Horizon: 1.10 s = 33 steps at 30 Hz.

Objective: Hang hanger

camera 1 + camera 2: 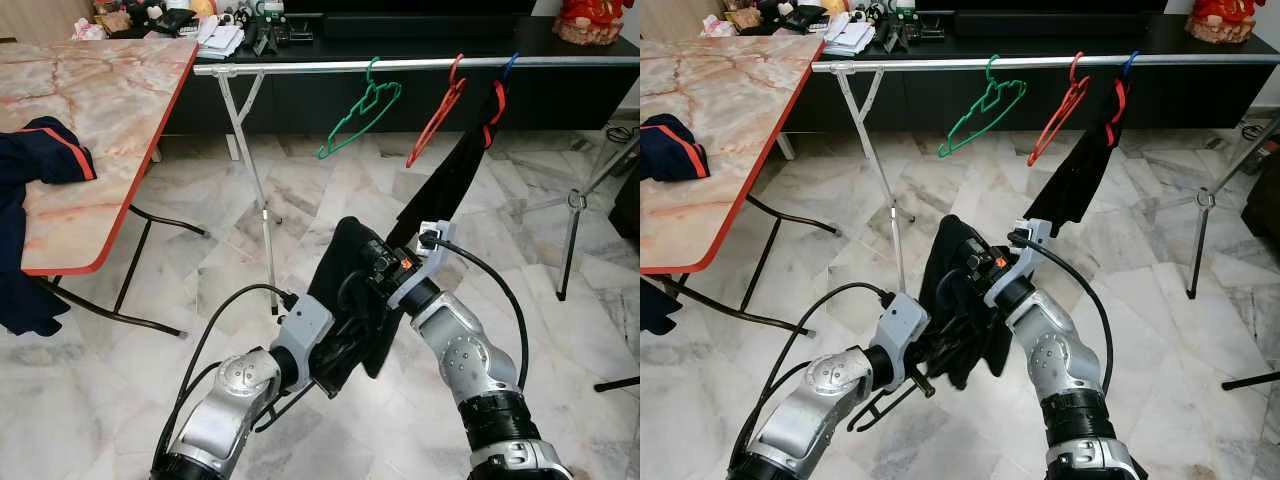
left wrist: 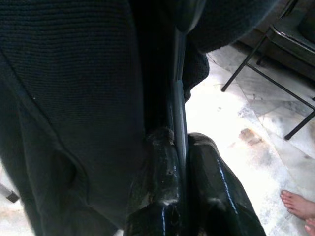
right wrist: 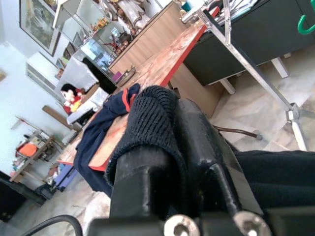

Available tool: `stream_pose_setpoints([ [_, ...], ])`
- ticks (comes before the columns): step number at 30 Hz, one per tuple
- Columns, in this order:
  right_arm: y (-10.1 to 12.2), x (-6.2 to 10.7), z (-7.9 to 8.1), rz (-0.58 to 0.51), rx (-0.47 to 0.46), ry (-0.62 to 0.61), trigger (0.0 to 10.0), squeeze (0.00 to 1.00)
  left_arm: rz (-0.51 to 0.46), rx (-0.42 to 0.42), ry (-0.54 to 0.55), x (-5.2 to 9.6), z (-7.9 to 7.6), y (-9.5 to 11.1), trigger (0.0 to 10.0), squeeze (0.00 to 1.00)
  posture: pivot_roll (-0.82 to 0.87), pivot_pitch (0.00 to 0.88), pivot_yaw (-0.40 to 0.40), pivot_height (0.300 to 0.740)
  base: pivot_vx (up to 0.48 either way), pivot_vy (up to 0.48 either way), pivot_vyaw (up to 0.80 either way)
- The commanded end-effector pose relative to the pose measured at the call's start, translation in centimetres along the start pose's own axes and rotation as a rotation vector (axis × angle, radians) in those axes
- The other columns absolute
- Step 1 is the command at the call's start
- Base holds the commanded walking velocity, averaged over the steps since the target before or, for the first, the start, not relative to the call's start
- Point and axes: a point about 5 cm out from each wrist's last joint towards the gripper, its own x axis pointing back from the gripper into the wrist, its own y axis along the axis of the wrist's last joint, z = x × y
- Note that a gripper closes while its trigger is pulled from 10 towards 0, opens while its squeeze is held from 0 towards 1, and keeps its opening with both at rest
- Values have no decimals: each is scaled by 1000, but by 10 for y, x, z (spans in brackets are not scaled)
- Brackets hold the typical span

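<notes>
A black knitted garment (image 1: 347, 262) on a dark hanger is held up in front of me by both grippers. My left gripper (image 1: 343, 345) comes from below, its fingers (image 2: 162, 187) shut on the thin hanger bar (image 2: 178, 110) beside the cloth. My right gripper (image 1: 376, 268) is at the garment's top, shut with knit cloth (image 3: 150, 118) bunched between its fingers. Beyond stands a silver clothes rail (image 1: 300, 68). It carries a green hanger (image 1: 362, 108), a red hanger (image 1: 437, 115) and a hung black garment (image 1: 455, 180).
A marble-topped table (image 1: 110, 110) with a red edge stands at the left, a navy garment (image 1: 40, 160) draped over it. A black cabinet (image 1: 330, 100) runs behind the rail. A tripod stand (image 1: 575, 205) is at the right. A person's foot (image 2: 298, 204) is on the floor.
</notes>
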Motion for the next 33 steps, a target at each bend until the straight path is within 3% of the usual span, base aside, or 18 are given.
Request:
stream_pose_setpoints([
  [1, 1, 5, -7, -5, 43, -50, 10000, 0, 7, -9, -24, -2, -7, -3, 10000, 0, -1, 130, -19, 740, 0, 0, 0],
  [2, 1, 9, -17, -3, 13, -120, 10000, 0, 2, -11, -14, -1, -5, -1, 10000, 0, 4, 149, -19, 740, 0, 0, 0],
  [4, 1, 11, -19, -4, -2, -139, 10000, 0, 0, -9, -8, 0, -4, -1, 10000, 0, 4, 149, -19, 740, 0, 0, 0],
  [7, -7, 25, -34, 32, 25, -253, 10000, 0, 6, 5, 54, 6, 5, -7, 10000, 0, 8, 162, -23, 740, 0, 0, 0],
  [9, -9, 27, -34, 41, 11, -256, 10000, 0, 12, 3, 57, 7, 5, -8, 10000, 0, 8, 164, -22, 740, 0, 0, 0],
  [13, -10, 21, -15, 32, 2, -108, 10000, 0, -5, -2, 83, 6, 11, -4, 10000, 0, -3, 187, -17, 740, 0, 0, 0],
  [19, -11, 19, -7, 16, -24, -57, 10000, 0, -49, 25, 118, 1, 15, 5, 10000, 0, -3, 201, -16, 740, 0, 0, 0],
  [22, -14, 23, 11, 47, -35, 75, 10000, 0, -121, 73, 175, -3, 18, 14, 10000, 0, -11, 210, -18, 740, 0, 0, 0],
  [24, -14, 24, 13, 51, -32, 85, 10000, 0, -126, 76, 180, -3, 19, 14, 10000, 0, -12, 211, -18, 740, 0, 0, 0],
  [26, -16, 28, 16, 74, 31, 106, 10000, 0, -177, 127, 184, -6, 18, 21, 10000, 0, -19, 212, -19, 740, 0, 0, 0],
  [33, -2, 30, 4, 51, 147, -5, 10000, 0, -216, 156, 140, -14, 8, 29, 10000, 0, -25, 208, -22, 740, 0, 0, 0],
])
